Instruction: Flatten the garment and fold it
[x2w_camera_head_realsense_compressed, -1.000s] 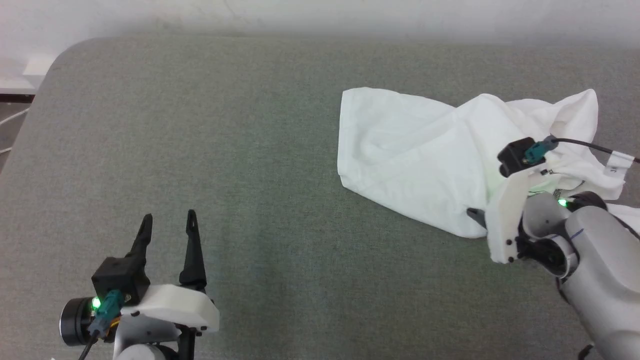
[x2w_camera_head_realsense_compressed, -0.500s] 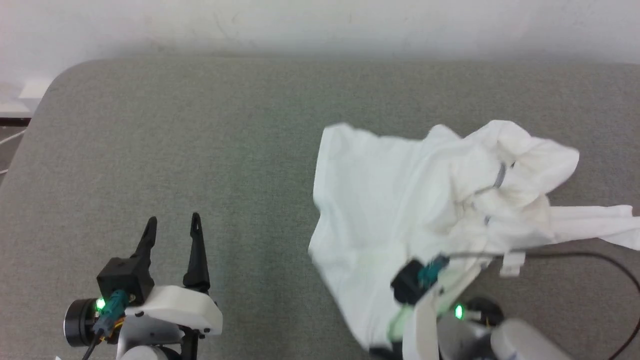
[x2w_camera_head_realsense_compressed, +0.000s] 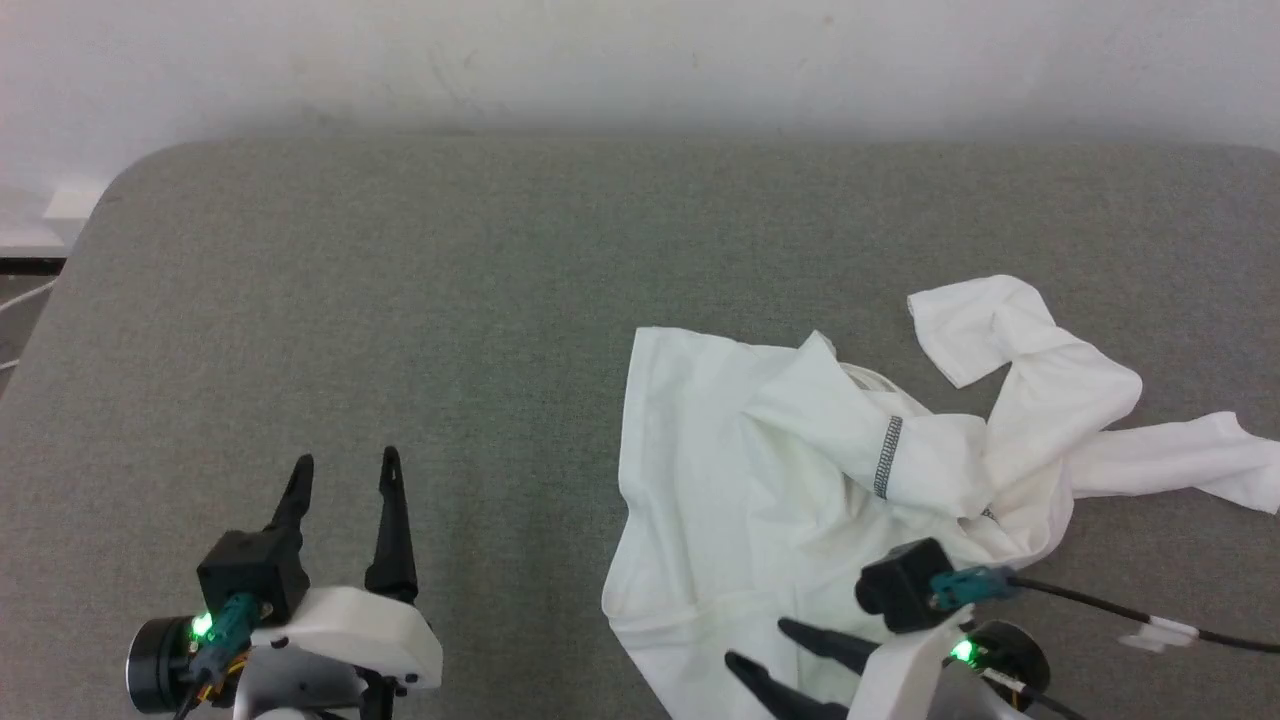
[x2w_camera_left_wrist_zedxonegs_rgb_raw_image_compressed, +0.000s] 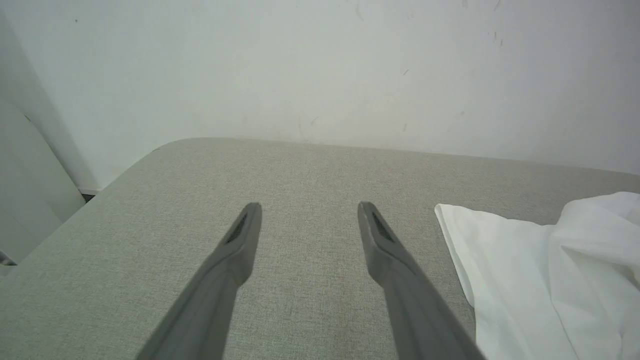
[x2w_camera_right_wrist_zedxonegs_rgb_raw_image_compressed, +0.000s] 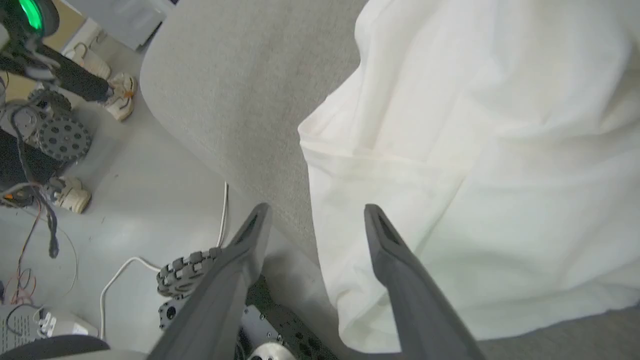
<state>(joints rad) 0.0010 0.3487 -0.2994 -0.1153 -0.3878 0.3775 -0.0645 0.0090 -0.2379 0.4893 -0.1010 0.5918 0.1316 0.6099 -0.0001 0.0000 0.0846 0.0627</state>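
Note:
The garment (x2w_camera_head_realsense_compressed: 780, 480) is a thin white shirt lying crumpled on the right half of the grey table (x2w_camera_head_realsense_compressed: 400, 300). A dark zigzag seam (x2w_camera_head_realsense_compressed: 888, 455) shows on a fold, and one sleeve (x2w_camera_head_realsense_compressed: 1180, 465) trails off to the right. My right gripper (x2w_camera_head_realsense_compressed: 758, 643) is open at the bottom right, fingers pointing left above the shirt's near hem, holding nothing. In the right wrist view the garment (x2w_camera_right_wrist_zedxonegs_rgb_raw_image_compressed: 475, 150) hangs slightly over the table's near edge, with my right gripper (x2w_camera_right_wrist_zedxonegs_rgb_raw_image_compressed: 317, 207) open beside its corner. My left gripper (x2w_camera_head_realsense_compressed: 346, 460) stands open at the lower left, well clear of the cloth. In the left wrist view my left gripper (x2w_camera_left_wrist_zedxonegs_rgb_raw_image_compressed: 308, 206) is open, the garment (x2w_camera_left_wrist_zedxonegs_rgb_raw_image_compressed: 525, 280) to its right.
A pale wall (x2w_camera_head_realsense_compressed: 640, 60) runs behind the table, whose far-left corner (x2w_camera_head_realsense_compressed: 130, 180) is rounded. Below the near edge, the right wrist view shows floor with cables (x2w_camera_right_wrist_zedxonegs_rgb_raw_image_compressed: 120, 280), the robot's wheels (x2w_camera_right_wrist_zedxonegs_rgb_raw_image_compressed: 185, 275) and a person's shoes (x2w_camera_right_wrist_zedxonegs_rgb_raw_image_compressed: 117, 97).
My right gripper dragged the garment toward the near edge, then opened and let it go; the cloth has settled lower and nearer. The head camera has shifted. The left gripper stays put.

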